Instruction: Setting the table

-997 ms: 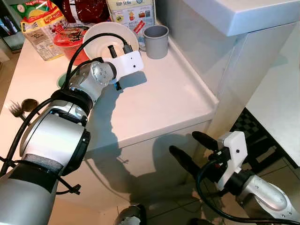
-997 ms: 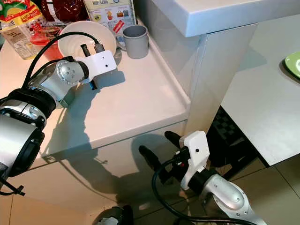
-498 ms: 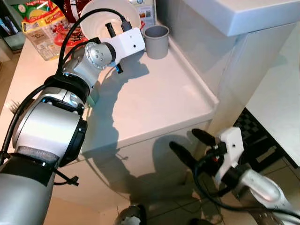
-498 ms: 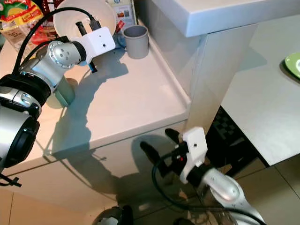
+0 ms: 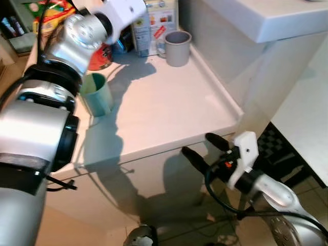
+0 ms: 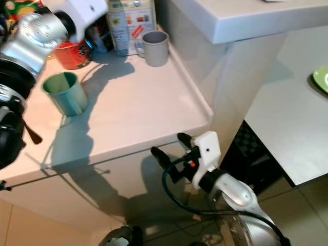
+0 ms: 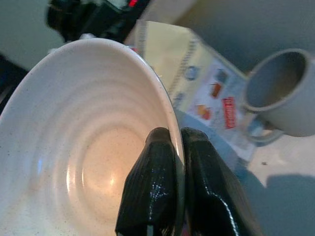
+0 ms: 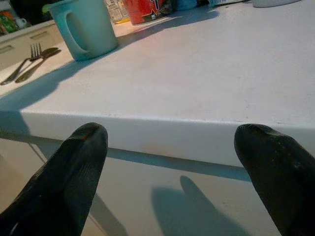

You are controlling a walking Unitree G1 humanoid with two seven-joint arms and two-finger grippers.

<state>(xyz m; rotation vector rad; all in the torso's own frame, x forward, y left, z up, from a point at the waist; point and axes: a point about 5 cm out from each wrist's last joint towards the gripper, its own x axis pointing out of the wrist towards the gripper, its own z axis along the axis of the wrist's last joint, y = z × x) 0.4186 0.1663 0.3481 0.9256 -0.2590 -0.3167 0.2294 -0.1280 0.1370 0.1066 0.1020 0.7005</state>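
Observation:
In the left wrist view my left gripper is shut on the rim of a white ribbed bowl, one finger inside and one outside. The bowl is held up off the counter, to the left of a grey mug and a printed carton. My left arm reaches up to the far left of the white counter. My right gripper hangs open just below the counter's front edge, with nothing between its fingers.
On the counter stand a teal mug, the grey mug, a red cup and the carton. A fork and spoon lie at the left. A raised white ledge borders the right. A green plate sits on the table.
My left arm has lifted the white bowl off the counter and carried it up and back, uncovering the teal mug. The camera has shifted a little. The right gripper stays open below the edge.

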